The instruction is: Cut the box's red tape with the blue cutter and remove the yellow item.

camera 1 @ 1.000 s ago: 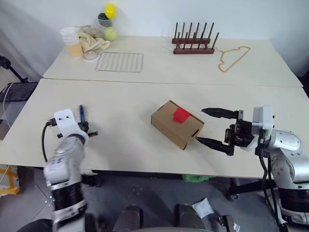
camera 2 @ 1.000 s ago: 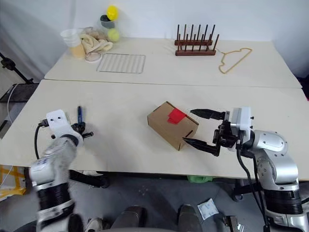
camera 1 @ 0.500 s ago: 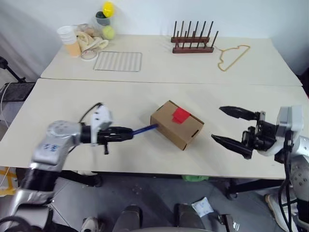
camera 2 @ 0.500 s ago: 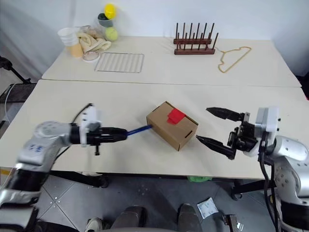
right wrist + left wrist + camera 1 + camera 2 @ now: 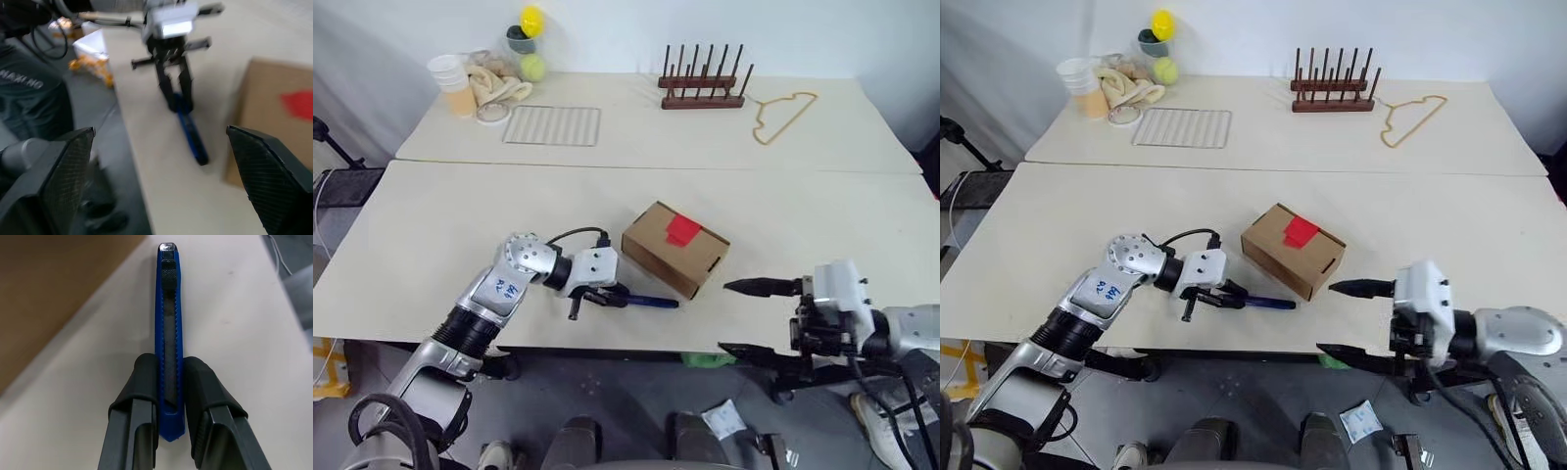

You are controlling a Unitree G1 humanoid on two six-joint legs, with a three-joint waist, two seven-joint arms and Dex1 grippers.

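The brown box (image 5: 675,250) sits closed near the middle of the front table, with the red tape (image 5: 683,230) across its top seam. Just in front of its left corner, my left gripper (image 5: 612,297) is shut on the blue cutter (image 5: 651,302). The cutter runs low over the tabletop along the box's near side, its tip (image 5: 167,247) beside the cardboard and apart from it. My right gripper (image 5: 722,315) hangs open at the table's front edge, right of the box, with nothing between its fingers. The yellow item is in plain view.
On the rear table are a wire rack (image 5: 553,125), a wooden peg rack (image 5: 703,83), a thin yellow hanger (image 5: 783,113), and cups, cloth and small balls (image 5: 489,78) at the far left. A seam divides the two tables.
My left gripper swung right with the cutter, from the table's left to the box's near side, and turned. My right gripper pulled back from the box to the front edge, still open.
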